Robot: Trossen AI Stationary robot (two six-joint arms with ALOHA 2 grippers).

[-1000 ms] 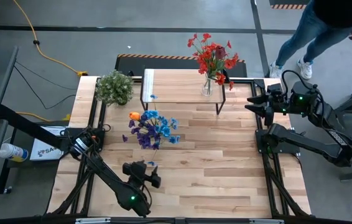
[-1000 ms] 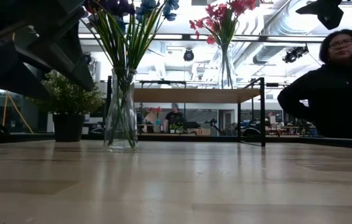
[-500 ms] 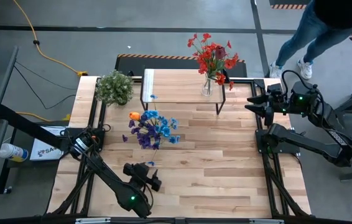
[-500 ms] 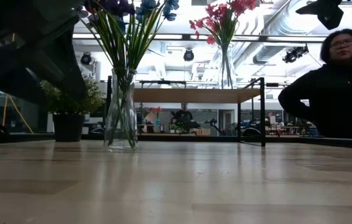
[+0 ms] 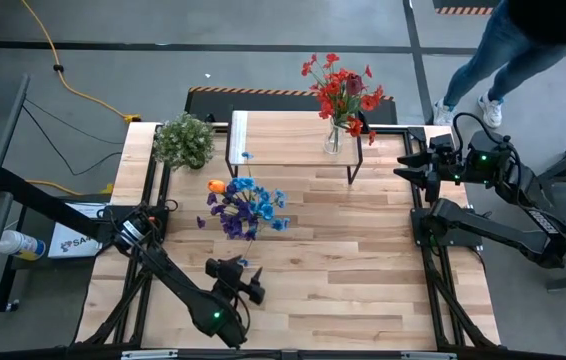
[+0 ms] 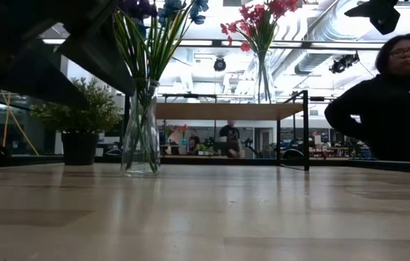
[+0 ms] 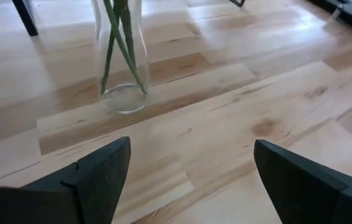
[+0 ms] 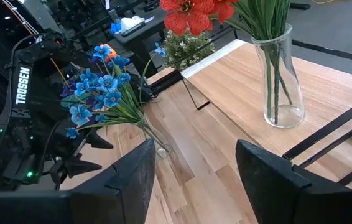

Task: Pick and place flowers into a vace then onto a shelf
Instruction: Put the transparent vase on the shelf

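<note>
Near the table's front edge, the left gripper (image 5: pixel 250 291) hovers — fingers (image 7: pixel 101 174) apart, empty.

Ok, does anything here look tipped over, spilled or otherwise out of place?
Nothing stands out. The clear glass vase of blue and purple flowers stands upright on the wooden table; the glass vase of red flowers stands upright on the light wooden shelf. Nothing spilled.

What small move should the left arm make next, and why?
Probably move the left end effector forward to the vase with blue flowers and close on it. That vase stands on the table, while the red flowers are already on the shelf.
</note>
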